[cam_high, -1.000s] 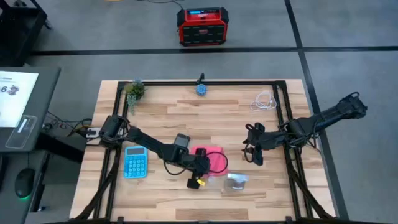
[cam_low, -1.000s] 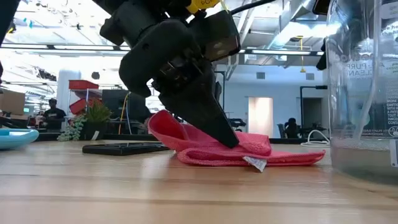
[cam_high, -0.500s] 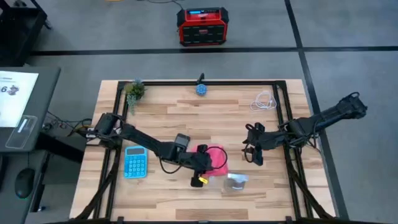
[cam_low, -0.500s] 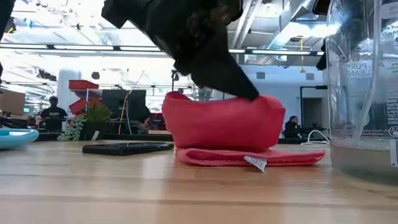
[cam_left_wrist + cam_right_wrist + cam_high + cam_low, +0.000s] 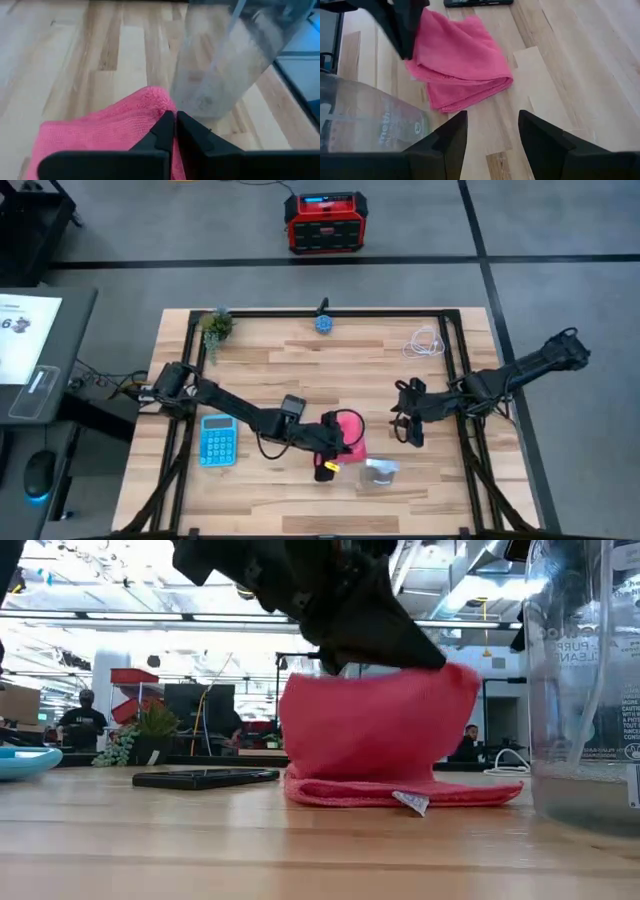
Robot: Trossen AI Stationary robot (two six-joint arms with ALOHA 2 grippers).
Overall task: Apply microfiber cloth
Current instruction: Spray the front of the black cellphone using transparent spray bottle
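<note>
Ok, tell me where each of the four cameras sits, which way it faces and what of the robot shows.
High: overhead, straight down; both arms, wooden table.
Low: table height, level; left gripper lifting the microfiber cloth.
Left wrist: past its shut fingers pinching the cloth.
Right wrist: past its open right gripper toward the cloth.
Shared: all four show the cloth.

You're in a robotics lab or open workshop: a wooden desk (image 5: 300, 380) in a black frame on grey taped floor, a red-and-black equipment box (image 5: 322, 222) beyond it, ceiling strip lights, shelving and seated people (image 5: 80, 722) far behind.
</note>
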